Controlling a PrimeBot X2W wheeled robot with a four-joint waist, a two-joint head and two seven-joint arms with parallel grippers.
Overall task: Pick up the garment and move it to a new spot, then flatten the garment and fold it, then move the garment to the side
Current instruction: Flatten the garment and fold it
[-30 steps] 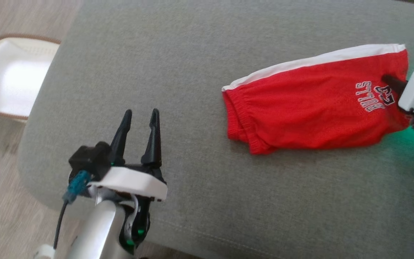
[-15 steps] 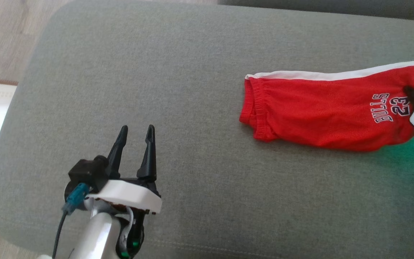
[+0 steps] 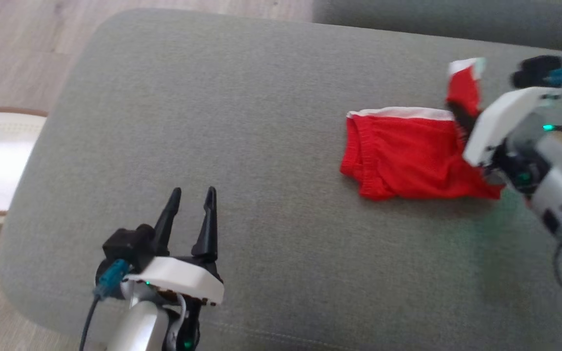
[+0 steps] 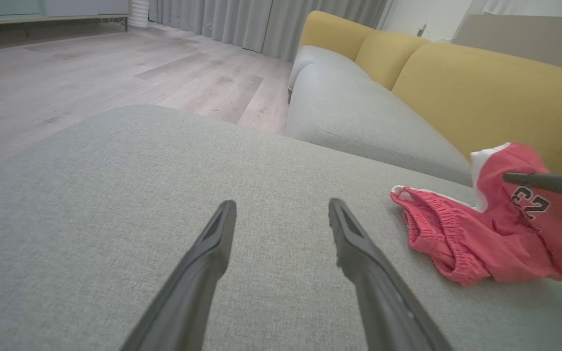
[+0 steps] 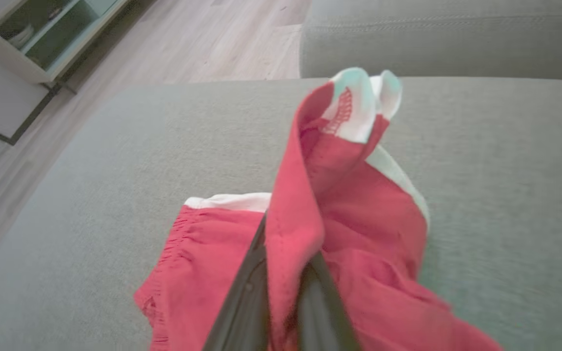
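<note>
Mostly red garment (image 3: 408, 161), white-trimmed, one end aloft

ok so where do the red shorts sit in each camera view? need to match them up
Head view: shorts right of centre on the grey cushion, one end lifted.
Left wrist view: shorts at the far right, mid-height.
Right wrist view: shorts close up, centre to bottom edge.
Shared landmark: the white stripe along the shorts' edge, seen in all three views.
</note>
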